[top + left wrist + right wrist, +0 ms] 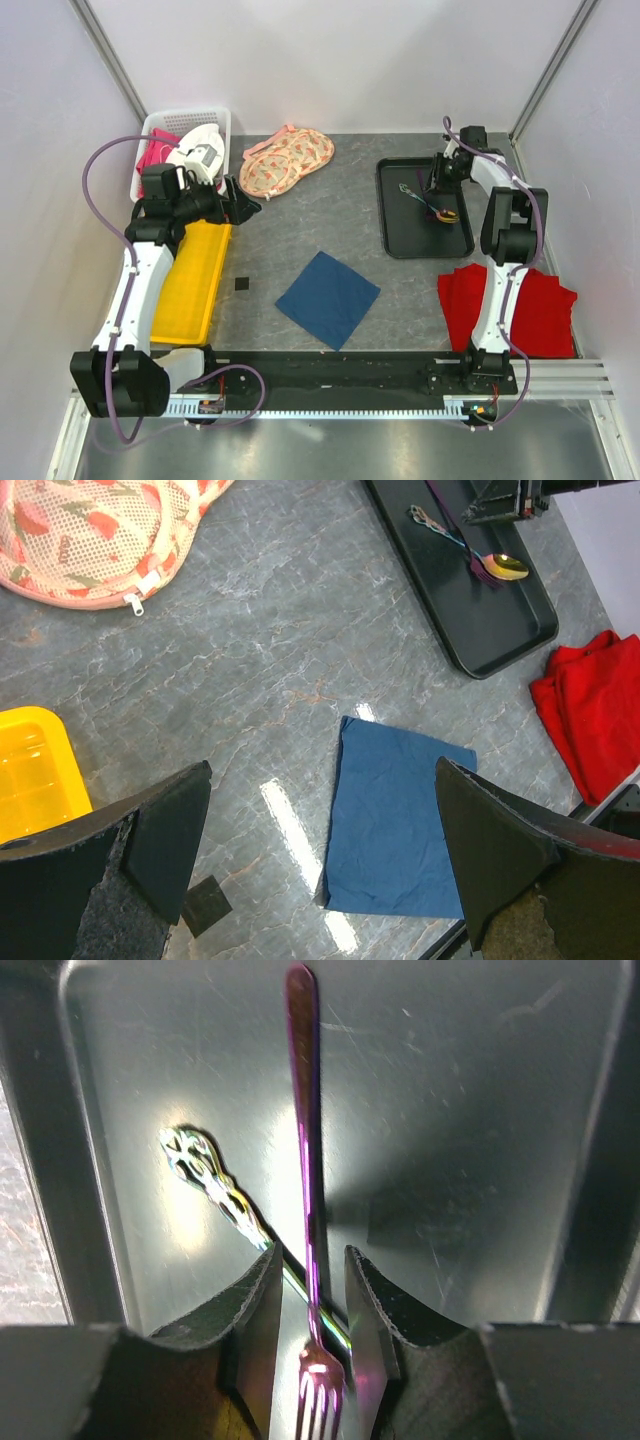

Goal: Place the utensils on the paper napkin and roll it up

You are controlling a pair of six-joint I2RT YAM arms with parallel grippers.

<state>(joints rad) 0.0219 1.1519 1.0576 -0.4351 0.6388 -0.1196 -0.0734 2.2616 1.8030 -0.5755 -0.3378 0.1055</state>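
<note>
The napkin [328, 298] lies flat on the table [330, 215] near the arm bases, turned cornerwise, with no utensil on it yet. Beyond it the left gripper [243, 207] hovers over the table, fingers wide, holding nothing. Farthest, in the tray [400, 230], the right gripper [312, 1260] straddles the fork [304, 1110] near its tines, fingers narrow; whether they pinch it I cannot tell. The step in hand looks like picking up the fork. A spoon [213, 1176] crosses under its handle right at the fingers. The pinch should therefore take the fork alone, square across the thin handle, then lift straight so the spoon is not dragged. No brand, label or writing is readable anywhere.
</note>
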